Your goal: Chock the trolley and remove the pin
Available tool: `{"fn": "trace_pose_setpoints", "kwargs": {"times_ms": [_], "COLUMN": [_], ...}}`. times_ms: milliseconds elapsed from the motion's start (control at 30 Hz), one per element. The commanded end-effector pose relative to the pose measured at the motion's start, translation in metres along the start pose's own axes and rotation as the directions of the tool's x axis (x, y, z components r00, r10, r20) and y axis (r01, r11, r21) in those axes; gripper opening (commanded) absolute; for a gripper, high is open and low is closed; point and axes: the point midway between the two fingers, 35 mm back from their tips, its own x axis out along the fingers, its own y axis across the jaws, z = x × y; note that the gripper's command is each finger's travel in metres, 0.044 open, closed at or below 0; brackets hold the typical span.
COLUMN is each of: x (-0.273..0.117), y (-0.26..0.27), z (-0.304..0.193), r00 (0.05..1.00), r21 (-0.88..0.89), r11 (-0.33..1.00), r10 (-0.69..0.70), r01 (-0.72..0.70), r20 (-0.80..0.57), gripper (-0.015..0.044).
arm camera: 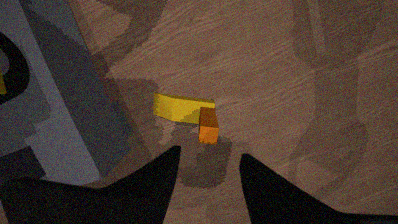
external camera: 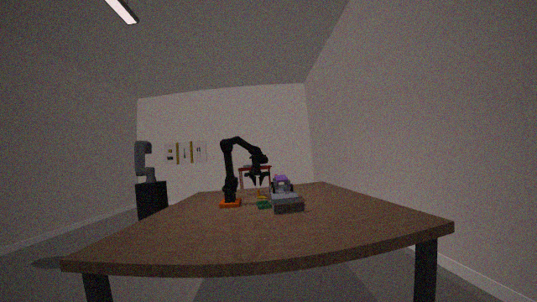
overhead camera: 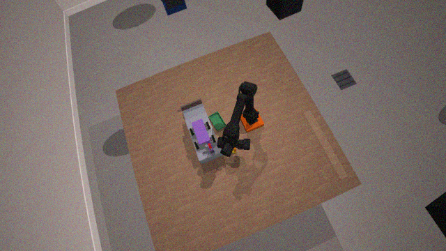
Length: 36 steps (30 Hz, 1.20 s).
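Note:
The yellow chock [overhead camera: 234,150] [external camera: 262,196] [arm camera: 180,109] lies on the table beside the ramp's uphill end, its orange handle [arm camera: 208,132] toward me in the wrist view. My gripper [external camera: 258,184] [arm camera: 210,156] is partly open and empty, pointing down above the chock; the top view hides its fingertips. The purple-topped trolley [overhead camera: 201,131] [external camera: 281,178] stands on the grey ramp [overhead camera: 196,111] [external camera: 285,196] [arm camera: 75,135]. The red-headed stop pin [overhead camera: 210,146] stands at its uphill end. The green tray [overhead camera: 217,121] [external camera: 263,205] lies beside the ramp, with nothing visible in it.
The arm's orange base [overhead camera: 254,126] [external camera: 230,204] stands on the wooden table [overhead camera: 279,167] [external camera: 235,235], on the tray's side of the ramp. A dark end block [overhead camera: 191,105] crosses the ramp's downhill end. Part of a black wheel [arm camera: 19,70] shows at the wrist view's left edge.

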Motion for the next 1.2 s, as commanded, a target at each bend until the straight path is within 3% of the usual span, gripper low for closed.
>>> {"fn": "trace_pose_setpoints", "kwargs": {"times_ms": [0, 1167], "x": [0.009, 0.046], "y": [0.001, 0.001], "z": [0.002, 0.002], "r00": [1.0, 1.0], "r21": [-0.004, -0.004], "r11": [1.0, 1.0], "r10": [0.003, 0.003], "r01": [-0.003, -0.003], "r20": [0.011, 0.011], "gripper": [0.019, 0.019]}}
